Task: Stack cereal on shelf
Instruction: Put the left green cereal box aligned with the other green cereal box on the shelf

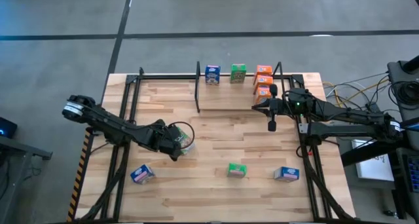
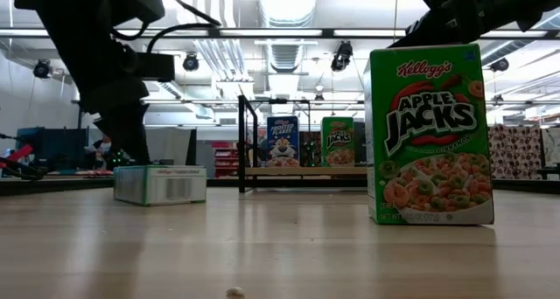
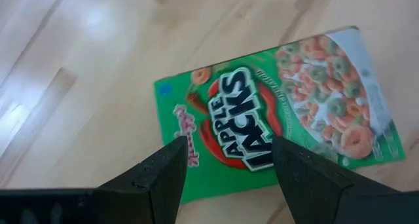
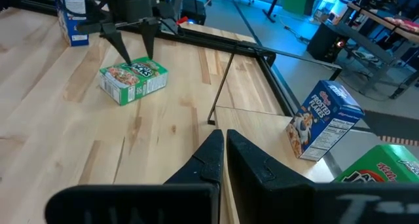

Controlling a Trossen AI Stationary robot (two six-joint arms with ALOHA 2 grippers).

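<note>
Green cereal box (image 3: 275, 112) flat, face-up, apparently crosswise under open left hand (image 3: 226, 158).

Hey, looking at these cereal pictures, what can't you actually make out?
- High view: the flat green box is mostly covered by the left gripper.
- Low view: the orange boxes on the shelf are hidden behind the near upright green box.
- Right wrist view: the shelf's green box is cut off by the picture edge.
</note>
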